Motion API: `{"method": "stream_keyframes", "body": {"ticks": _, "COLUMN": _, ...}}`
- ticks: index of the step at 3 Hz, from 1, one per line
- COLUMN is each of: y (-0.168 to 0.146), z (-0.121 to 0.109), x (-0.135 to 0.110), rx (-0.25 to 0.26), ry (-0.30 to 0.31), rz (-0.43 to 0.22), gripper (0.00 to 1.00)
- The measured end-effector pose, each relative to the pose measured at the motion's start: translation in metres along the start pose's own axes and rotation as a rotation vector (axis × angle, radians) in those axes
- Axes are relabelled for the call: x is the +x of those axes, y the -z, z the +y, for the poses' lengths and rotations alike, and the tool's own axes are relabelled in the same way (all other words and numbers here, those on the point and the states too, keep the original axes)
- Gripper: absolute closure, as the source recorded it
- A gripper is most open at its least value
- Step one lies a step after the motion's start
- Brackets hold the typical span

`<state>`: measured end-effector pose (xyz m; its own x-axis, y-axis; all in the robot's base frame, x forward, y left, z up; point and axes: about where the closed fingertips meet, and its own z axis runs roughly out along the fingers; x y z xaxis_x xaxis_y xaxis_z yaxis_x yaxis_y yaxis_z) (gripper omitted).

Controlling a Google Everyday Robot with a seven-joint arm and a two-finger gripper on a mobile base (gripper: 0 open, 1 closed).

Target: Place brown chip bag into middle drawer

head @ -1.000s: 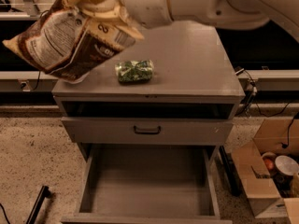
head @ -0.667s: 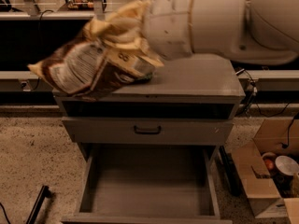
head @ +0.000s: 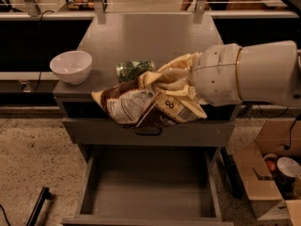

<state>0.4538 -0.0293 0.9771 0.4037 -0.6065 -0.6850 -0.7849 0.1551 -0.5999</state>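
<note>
Drawer space lies nearest: the middle drawer [head: 150, 187] is pulled fully out, its flat grey floor bare. To its right, on the ground, sits an open cardboard box [head: 263, 173].

Above the drawer hangs the brown chip bag [head: 141, 105], well off the floor and level with the closed drawer front [head: 94, 131], whose handle it partly hides. The end effector [head: 186, 81] comes in from the right and is clamped on the bag's bunched yellow-tan end, buried in the crumpled foil.

The main risk, as I judge it, is the descent. The bag is still high, and I cannot tell how far forward of the counter [head: 146, 36] it hangs. Lowered straight down, its free end could catch on the handle or the drawer front. Let go from this height, the light foil could tumble onto the rim or the ground. The glossy skin might also slip in the grip.

The bag's long axis runs left to right, nearly level and sagging slightly leftward. The dark end points left, the printed face forward. That suits the drawer's width.

Just behind it on the counter lies a green pack [head: 131, 69], with a white bowl [head: 70, 66] further left.
</note>
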Motion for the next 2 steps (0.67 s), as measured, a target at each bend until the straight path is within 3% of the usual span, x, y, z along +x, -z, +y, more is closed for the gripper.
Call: {"method": "stream_keyframes", "body": {"ticks": 2, "y": -0.0017, "z": 0.0009, "x": 0.0035, "rx": -0.008, "ry": -0.012, "rz": 0.005, "gripper": 1.0}}
